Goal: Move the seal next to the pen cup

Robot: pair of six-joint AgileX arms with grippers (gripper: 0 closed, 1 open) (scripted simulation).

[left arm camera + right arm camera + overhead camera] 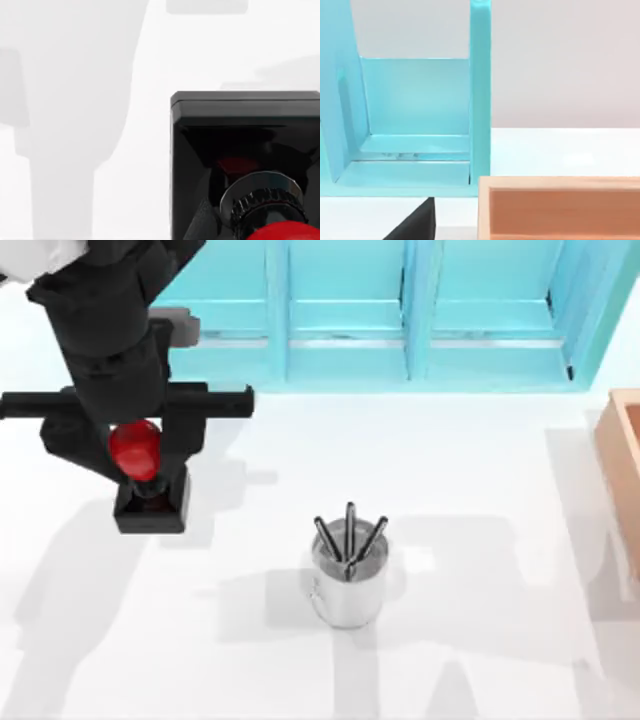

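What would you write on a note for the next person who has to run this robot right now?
Left gripper: at the table's left side, shut on the seal, whose red knob shows between the jaws. The seal's black square base sits right below the knob.
Right arm: parked off to the right, near the wooden box and the turquoise shelf.
Pen cup: upright in the middle of the table, three pens in it, well apart from the seal.
Done: seal gripped.
Left: carry the seal right and set it down beside the pen cup.
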